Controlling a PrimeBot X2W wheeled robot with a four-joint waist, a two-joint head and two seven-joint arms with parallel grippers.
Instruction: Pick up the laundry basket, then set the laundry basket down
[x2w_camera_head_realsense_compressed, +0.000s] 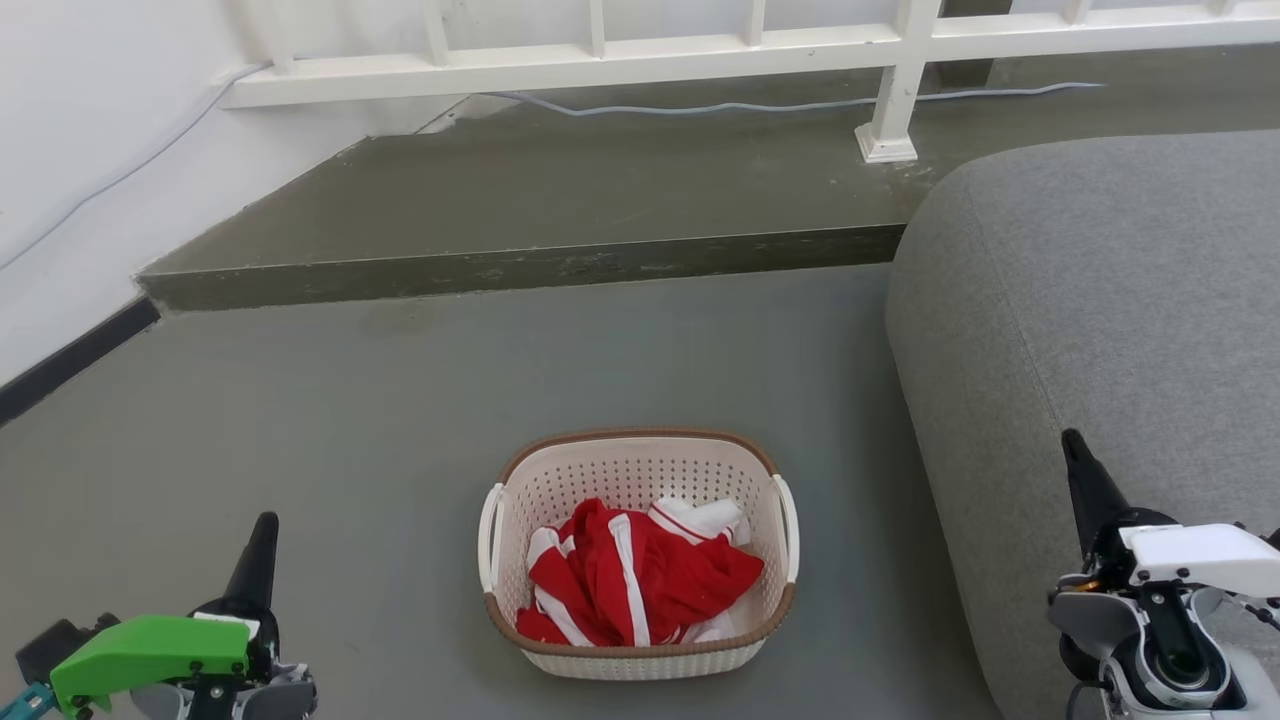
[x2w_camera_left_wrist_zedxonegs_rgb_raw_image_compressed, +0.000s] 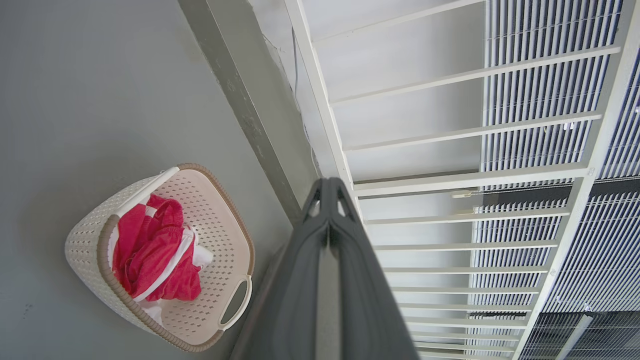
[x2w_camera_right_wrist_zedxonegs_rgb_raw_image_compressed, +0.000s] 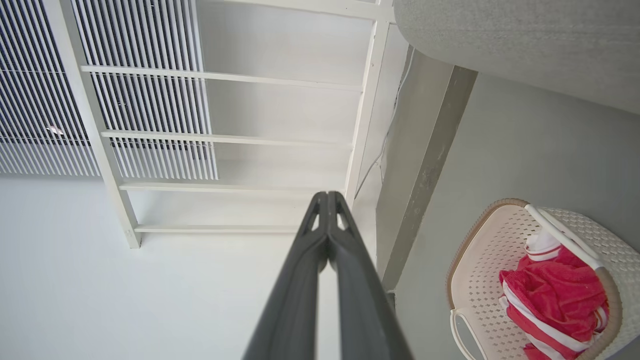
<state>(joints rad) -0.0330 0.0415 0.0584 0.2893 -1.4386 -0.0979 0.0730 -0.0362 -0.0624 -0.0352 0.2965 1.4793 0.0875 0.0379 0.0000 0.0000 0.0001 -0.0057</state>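
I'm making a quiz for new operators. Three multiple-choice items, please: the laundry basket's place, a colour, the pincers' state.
1. Where does the laundry basket stand? A on the sofa; B on the grey floor; C on the raised step.
2. The garment inside is: A blue; B green; C red with white stripes.
3. The left pincer and right pincer are: A shut, empty; B clamped on handles; C wide open.
Answers: B, floor surrounds it; C, red cloth, white bands; A, fingers meet, touching nothing.
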